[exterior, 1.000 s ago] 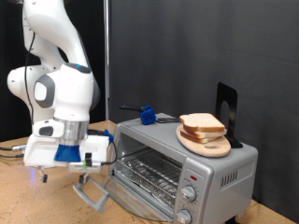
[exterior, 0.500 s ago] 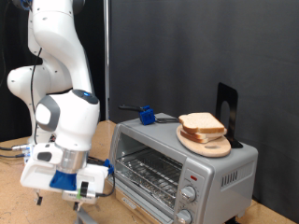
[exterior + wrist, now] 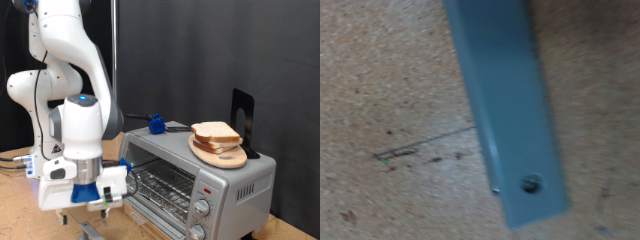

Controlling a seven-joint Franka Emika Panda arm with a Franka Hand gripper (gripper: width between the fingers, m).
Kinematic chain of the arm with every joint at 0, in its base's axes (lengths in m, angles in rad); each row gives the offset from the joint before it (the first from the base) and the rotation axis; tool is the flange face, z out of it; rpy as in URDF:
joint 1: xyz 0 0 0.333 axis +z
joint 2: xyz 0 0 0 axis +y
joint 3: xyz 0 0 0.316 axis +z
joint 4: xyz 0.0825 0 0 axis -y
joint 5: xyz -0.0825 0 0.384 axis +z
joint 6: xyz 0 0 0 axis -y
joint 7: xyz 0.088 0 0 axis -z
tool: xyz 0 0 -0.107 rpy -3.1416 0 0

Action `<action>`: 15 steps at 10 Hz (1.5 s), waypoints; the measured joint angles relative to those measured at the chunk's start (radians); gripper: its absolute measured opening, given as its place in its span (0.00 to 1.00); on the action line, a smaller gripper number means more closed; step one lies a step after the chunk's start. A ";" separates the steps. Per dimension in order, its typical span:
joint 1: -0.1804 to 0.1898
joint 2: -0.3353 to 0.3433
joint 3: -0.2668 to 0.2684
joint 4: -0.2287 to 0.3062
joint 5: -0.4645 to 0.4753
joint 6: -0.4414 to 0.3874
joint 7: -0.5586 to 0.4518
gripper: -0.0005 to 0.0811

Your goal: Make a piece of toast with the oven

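Two bread slices are stacked on a round wooden board point(image 3: 222, 152) on the oven point(image 3: 200, 175); the piece of toast point(image 3: 215, 131) is seen there. The pincer point(image 3: 88, 203) is wide open.

The oven point(image 3: 200, 175) is a small silver box standing on the bench at the exterior view's right; its door is dropped open, the wire rack showing inside; two round knobs sit one above the other on its front panel under a small red light; the piece of toast point(image 3: 216, 131), pale with tan crust, lies flat on top of it.
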 joint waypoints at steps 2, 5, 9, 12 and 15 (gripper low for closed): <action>-0.016 -0.039 0.021 -0.012 0.061 -0.035 -0.066 1.00; -0.021 -0.085 0.072 -0.014 0.404 -0.071 -0.407 1.00; -0.021 -0.246 0.068 -0.016 0.711 -0.273 -0.722 1.00; -0.021 -0.359 0.059 -0.039 0.736 -0.345 -0.722 1.00; -0.006 -0.369 0.059 -0.015 0.816 -0.436 -0.872 1.00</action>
